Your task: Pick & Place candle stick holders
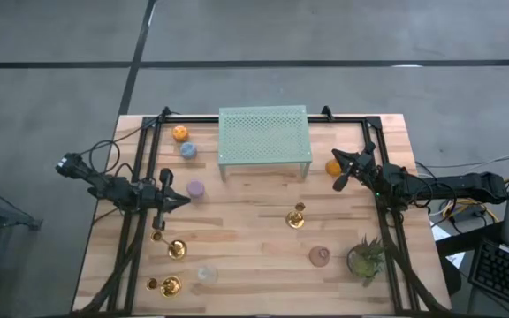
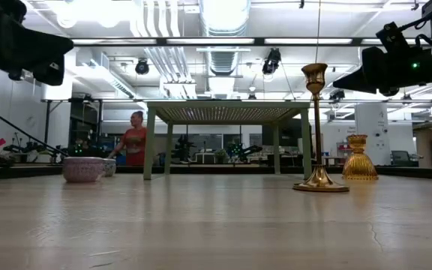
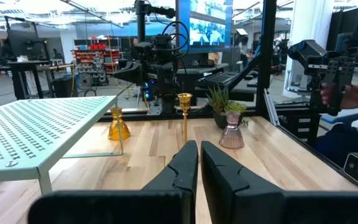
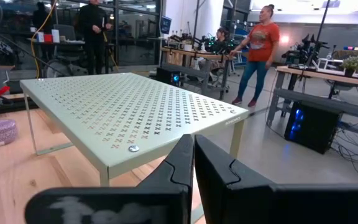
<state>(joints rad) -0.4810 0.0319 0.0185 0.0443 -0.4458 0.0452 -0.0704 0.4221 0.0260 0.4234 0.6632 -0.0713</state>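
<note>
While both arms hang above the table with nothing between their fingers, the scene is set out as follows.

Left gripper (image 1: 182,201): clenched on nothing, held over the left half of the table and pointed toward the middle; the closed fingers (image 3: 185,163) are seen in the left wrist view.

Right gripper (image 1: 339,182): clenched and empty, held at the right end of the pale green mesh rack (image 1: 264,134), pointed toward it.

Purple cup (image 1: 196,188): set on the wood just beside the left gripper's tip, slightly toward the rack; judged the nearest holder to that arm.

Amber cup (image 1: 333,166): set by the rack's right end, just beside the right gripper and close to its fingertips; judged the nearest holder to that arm.

Tall gold holder (image 1: 297,215): stood upright near the table's middle, long axis vertical, closer to the right arm than the left.

Other holders: an orange cup (image 1: 179,133) and a blue cup (image 1: 187,150) are placed left of the rack; two more gold holders (image 1: 176,250) and a clear cup (image 1: 206,274) are grouped at the near left; a pink cup (image 1: 319,256) is set beside the potted plant (image 1: 365,256).

Deciding relation: each arm is held with a small cup almost at its fingertips, so opening the fingers and a short descent are judged to be what is called for; which cup is meant cannot be told.

Risk: the upright gold holder would be tipped easily by a sideways brush.
</note>
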